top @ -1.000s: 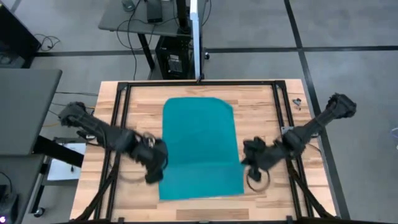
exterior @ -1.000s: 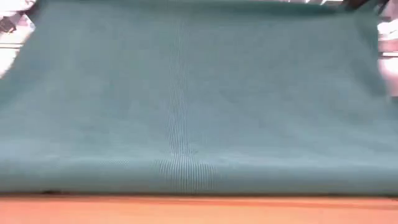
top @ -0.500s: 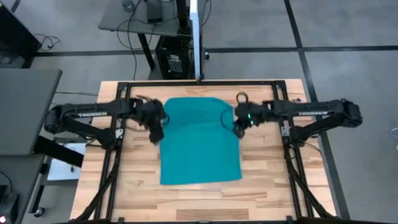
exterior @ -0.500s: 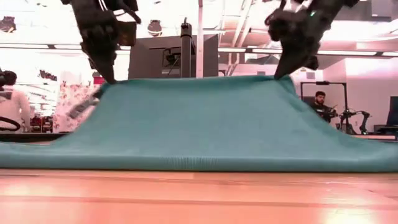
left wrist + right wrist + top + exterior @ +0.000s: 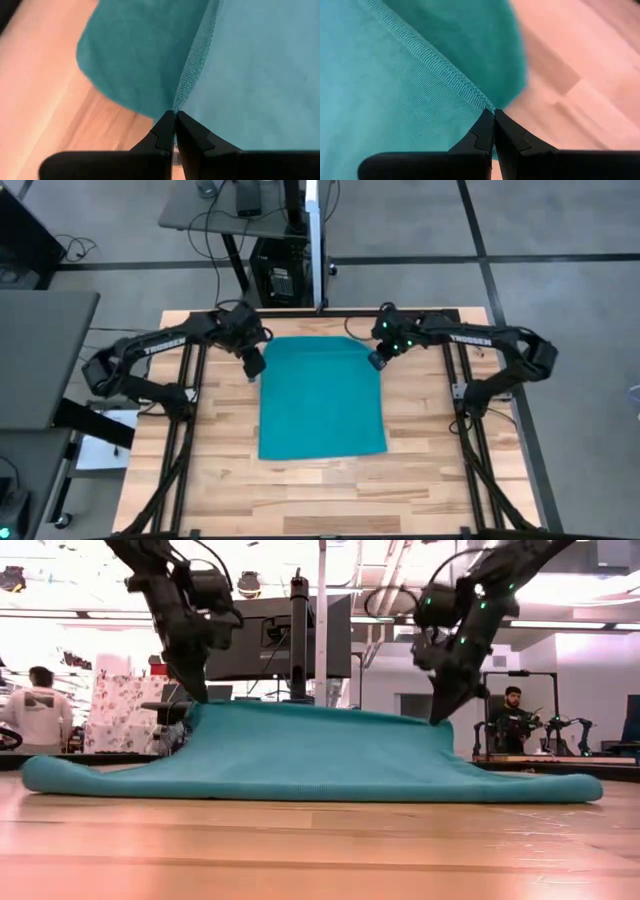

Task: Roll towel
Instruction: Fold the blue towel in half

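High view: towel (image 5: 322, 400) mid-table (image 5: 420, 480), bare wood either side. Left gripper (image 5: 253, 367) and right gripper (image 5: 377, 361) each pinched onto a far corner, lifting that edge.

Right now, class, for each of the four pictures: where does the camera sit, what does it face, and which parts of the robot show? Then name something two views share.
High view: above the table, looking straight down; both arms, left gripper and right gripper at the towel far corners.
Low view: at tabletop height, looking level; both arms hold the towel's edge raised.
Left wrist view: on the left arm, facing the towel; shut fingers pinch its hem.
Right wrist view: likewise; fingers.
Shared: all four show the towel.
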Controlling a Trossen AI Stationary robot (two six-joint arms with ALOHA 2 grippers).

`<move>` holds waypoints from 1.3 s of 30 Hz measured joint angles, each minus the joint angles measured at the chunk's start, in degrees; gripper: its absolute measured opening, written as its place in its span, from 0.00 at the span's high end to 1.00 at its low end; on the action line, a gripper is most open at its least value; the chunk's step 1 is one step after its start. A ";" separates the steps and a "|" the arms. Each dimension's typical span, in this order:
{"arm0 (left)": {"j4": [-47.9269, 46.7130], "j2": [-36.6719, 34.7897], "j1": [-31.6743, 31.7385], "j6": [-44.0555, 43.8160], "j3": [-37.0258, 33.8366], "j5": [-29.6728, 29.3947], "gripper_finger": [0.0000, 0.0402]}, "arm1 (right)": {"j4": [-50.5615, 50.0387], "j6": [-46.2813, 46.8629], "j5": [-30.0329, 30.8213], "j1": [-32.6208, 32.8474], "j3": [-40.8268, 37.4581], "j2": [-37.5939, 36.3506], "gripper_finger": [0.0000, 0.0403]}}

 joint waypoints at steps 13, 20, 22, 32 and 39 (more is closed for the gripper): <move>5.43 8.15 5.62 1.15 0.00 -0.16 1.00 | 8.09 -3.82 -3.13 -5.65 0.00 7.41 1.00; 7.38 8.13 6.92 -0.22 0.00 -0.24 1.00 | 9.76 -5.25 -3.43 -7.75 0.00 9.68 1.00; 7.90 8.13 6.95 -0.22 0.00 -0.29 1.00 | 10.64 -6.07 -3.43 -8.37 0.00 9.66 1.00; 7.90 8.13 6.93 -1.13 0.00 -0.68 0.99 | 11.79 -6.24 -4.17 -9.36 0.00 9.66 0.96; 7.23 8.11 6.95 -0.44 0.23 -2.62 0.81 | 12.33 -7.43 -4.13 -10.22 2.57 9.64 0.69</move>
